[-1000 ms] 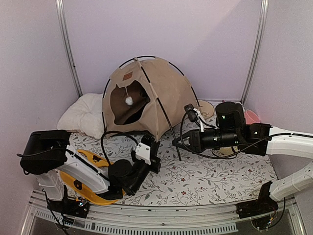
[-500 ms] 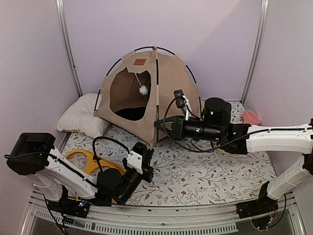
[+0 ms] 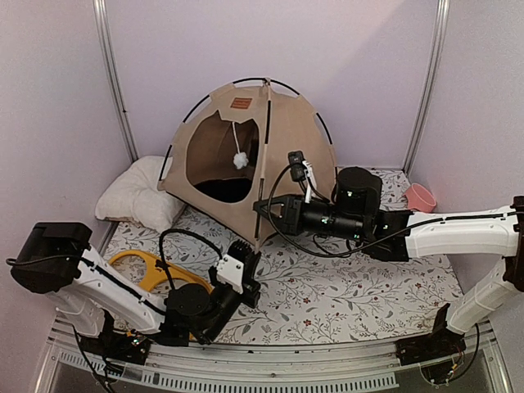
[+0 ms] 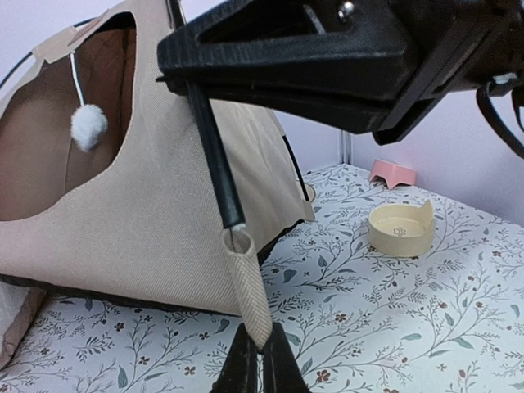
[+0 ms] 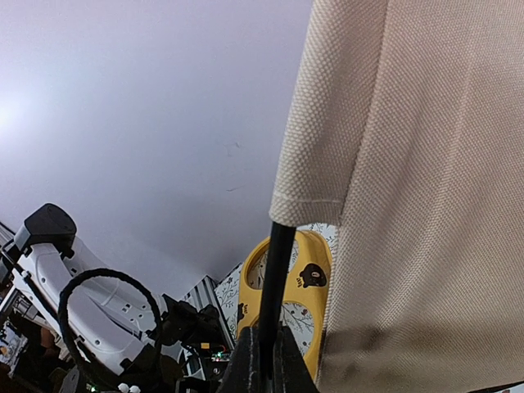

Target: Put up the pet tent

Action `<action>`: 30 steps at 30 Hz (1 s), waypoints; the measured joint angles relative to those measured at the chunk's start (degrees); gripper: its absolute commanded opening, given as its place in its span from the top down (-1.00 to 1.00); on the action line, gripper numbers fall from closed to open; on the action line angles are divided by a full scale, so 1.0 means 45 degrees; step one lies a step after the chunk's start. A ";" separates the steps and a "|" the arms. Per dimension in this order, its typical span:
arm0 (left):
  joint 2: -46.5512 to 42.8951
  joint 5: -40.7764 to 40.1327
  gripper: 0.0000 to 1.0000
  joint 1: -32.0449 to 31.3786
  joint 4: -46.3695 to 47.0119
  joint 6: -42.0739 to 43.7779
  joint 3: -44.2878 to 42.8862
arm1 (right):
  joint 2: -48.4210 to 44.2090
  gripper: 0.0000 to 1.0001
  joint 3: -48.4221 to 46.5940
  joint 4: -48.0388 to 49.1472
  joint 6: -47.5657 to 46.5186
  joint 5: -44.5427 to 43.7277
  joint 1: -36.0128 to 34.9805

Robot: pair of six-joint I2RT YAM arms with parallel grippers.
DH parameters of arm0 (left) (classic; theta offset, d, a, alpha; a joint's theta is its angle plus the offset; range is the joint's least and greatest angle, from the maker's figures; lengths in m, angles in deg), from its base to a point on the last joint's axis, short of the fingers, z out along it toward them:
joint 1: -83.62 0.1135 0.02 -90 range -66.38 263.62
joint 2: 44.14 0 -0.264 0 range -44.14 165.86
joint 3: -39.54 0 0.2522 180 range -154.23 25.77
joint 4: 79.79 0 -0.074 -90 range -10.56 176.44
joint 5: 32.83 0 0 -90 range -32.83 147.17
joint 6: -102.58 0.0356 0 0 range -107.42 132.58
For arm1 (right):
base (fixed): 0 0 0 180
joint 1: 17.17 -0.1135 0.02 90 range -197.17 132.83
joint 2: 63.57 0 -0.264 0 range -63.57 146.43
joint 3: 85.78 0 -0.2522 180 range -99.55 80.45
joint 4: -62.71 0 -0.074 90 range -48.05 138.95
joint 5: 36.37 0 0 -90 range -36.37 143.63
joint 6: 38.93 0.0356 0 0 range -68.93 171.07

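Two tools grip one pet tent [image 3: 286, 155]. At the far left a white pillow [image 3: 135, 196] lies beside it, with a yellow tray [image 3: 151, 270] nearer. The left tool [image 4: 260, 352] is clenched on the tent's corner strap [image 4: 250, 282]. The tent stands upright at the back of the bench [image 3: 344, 286]. The right tool [image 5: 264, 360] is grasping the tent's black front pole [image 4: 214, 155].

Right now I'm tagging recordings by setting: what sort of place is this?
Probably a robot test booth staged as a pet corner: plain lilac walls with metal uprights, a floral-clothed table, and on it a pet tent, white pillow and cream bowl.
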 measured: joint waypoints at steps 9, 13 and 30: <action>-0.0024 -0.0175 1.00 -0.0029 -0.0053 -0.0180 0.0005 | 0.0000 1.00 0.0058 0.0068 -0.0219 -0.0384 -0.0019; -0.0097 -0.0223 1.00 -0.0053 -0.0160 -0.0204 0.0010 | 0.0005 1.00 0.0151 0.0175 -0.0291 -0.0515 -0.0019; -0.0355 -0.0311 1.00 -0.0126 -0.0291 -0.0374 0.0151 | 0.0379 1.00 0.0243 0.0733 -0.0544 -0.0753 -0.0034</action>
